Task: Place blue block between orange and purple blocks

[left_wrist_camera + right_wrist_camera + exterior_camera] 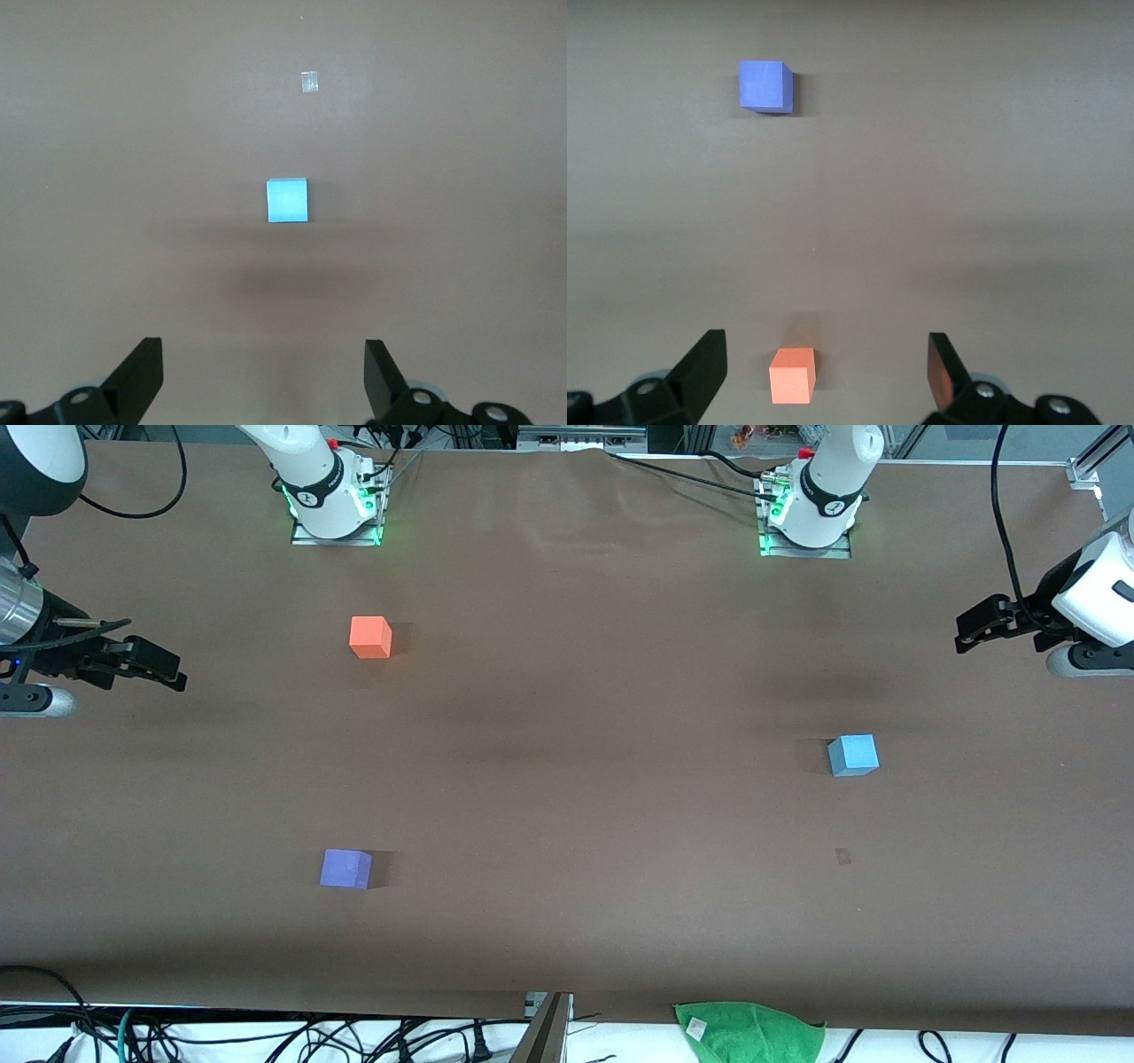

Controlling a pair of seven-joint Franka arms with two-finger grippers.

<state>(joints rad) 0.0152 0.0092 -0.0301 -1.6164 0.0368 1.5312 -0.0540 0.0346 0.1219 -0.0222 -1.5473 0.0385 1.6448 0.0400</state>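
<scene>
The light blue block (853,755) sits alone on the brown table toward the left arm's end; it also shows in the left wrist view (288,201). The orange block (370,638) and the purple block (345,868) lie toward the right arm's end, the purple one nearer the front camera, with a wide gap between them. Both show in the right wrist view: the orange block (792,375) and the purple block (765,86). My left gripper (966,627) (263,372) is open and empty over the table's edge at its end. My right gripper (173,673) (827,367) is open and empty over its end.
A green cloth (749,1032) lies at the table's near edge. A small pale mark (842,856) is on the table nearer the camera than the blue block, also in the left wrist view (308,81). Cables hang below the near edge.
</scene>
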